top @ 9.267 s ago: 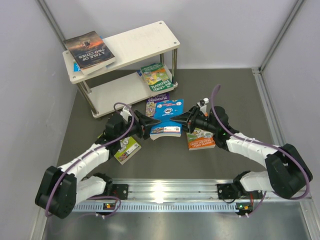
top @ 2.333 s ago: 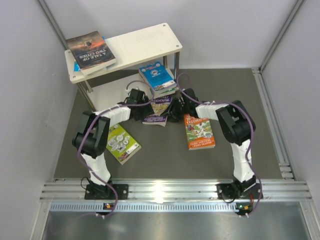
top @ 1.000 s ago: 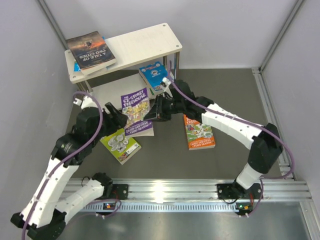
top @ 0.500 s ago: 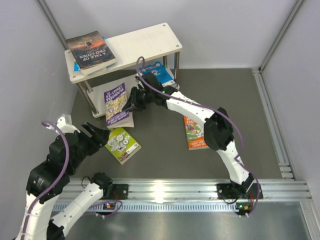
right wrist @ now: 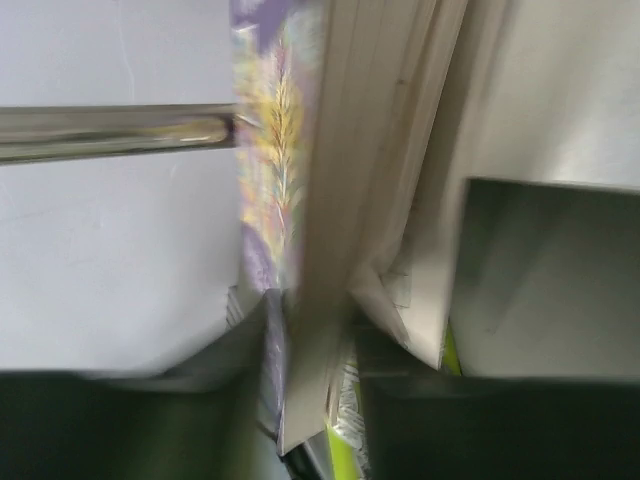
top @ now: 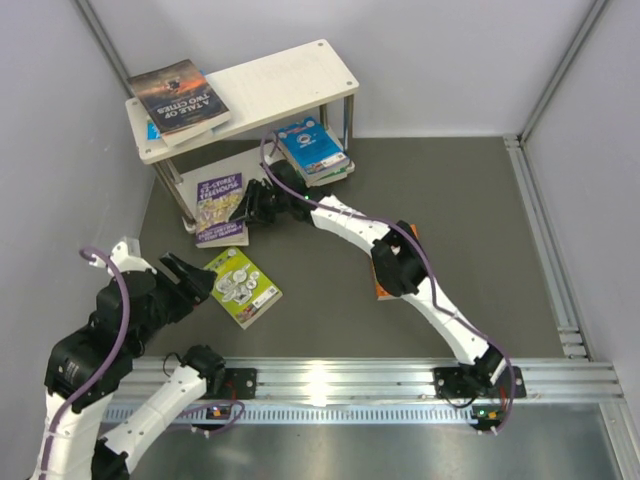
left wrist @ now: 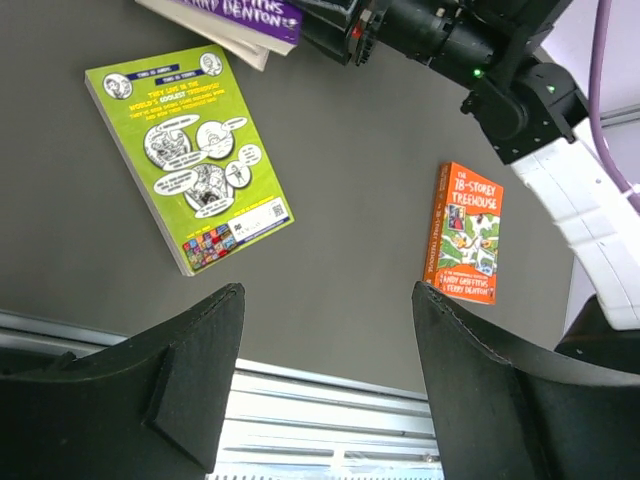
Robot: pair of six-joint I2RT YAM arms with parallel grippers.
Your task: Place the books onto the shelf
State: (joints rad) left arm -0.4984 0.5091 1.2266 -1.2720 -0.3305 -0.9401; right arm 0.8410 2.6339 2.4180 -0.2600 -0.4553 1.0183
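In the top view the shelf stands at the back left. A dark book lies on its upper board and a blue book on the right of its lower board. My right gripper is shut on a purple book at the lower board's front left edge. The right wrist view shows the purple book edge-on, pinched in the right gripper. A lime-green book lies flat on the table. My left gripper hangs open and empty, just left of it. The orange book lies to the right, mostly hidden under the right arm from above.
Grey walls close in the table on the left, back and right. A metal rail runs along the near edge. The stretched right arm crosses the middle of the table. A silver shelf post lies close to the held book.
My right gripper has carried the purple book left and back to the lower board's front edge. My left arm has pulled away to the near left and its gripper has opened.
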